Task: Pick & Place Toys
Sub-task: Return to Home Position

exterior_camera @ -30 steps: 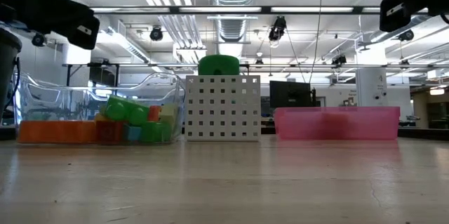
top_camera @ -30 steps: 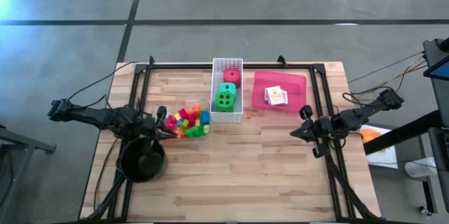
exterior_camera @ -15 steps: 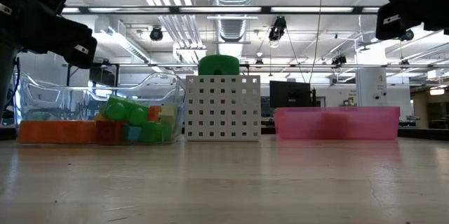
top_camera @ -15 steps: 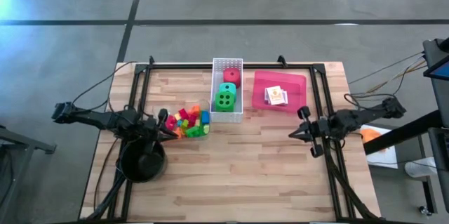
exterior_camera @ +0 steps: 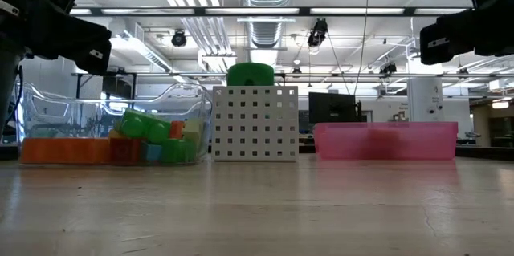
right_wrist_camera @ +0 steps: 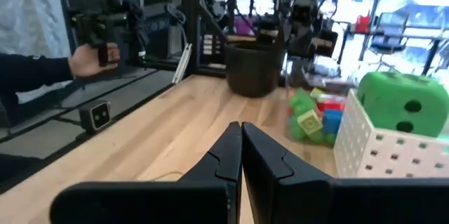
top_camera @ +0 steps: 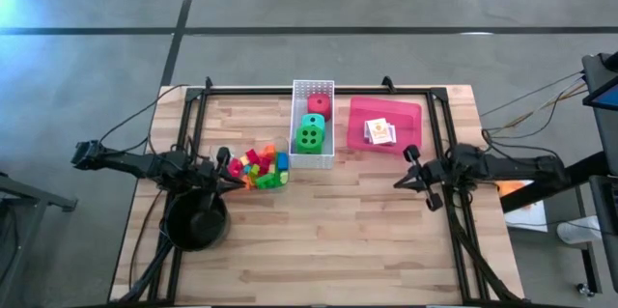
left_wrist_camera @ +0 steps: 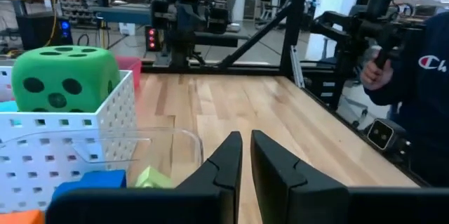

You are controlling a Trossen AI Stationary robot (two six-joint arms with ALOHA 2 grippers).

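A green die and a red die lie in the white perforated basket at the table's far middle. Small bright bricks fill a clear tub left of the basket. Card packs lie in the red tray to the right. My left gripper is shut and level at the tub's near left side, pointing toward the table's right. My right gripper is shut and level just near of the tray, pointing left. Both hold nothing, as the wrist views show.
A round black pot stands under my left arm at the near left. The black frame rails run along the table's sides and far edge. Bare wood lies between the grippers and toward the near edge. A person's hand shows beyond the table.
My right arm has swung straight, so its gripper now points squarely toward the table's left, and it has sunk lower over the table. My left gripper has dropped a little beside the clear tub. Both have stayed shut, and no toy has moved.
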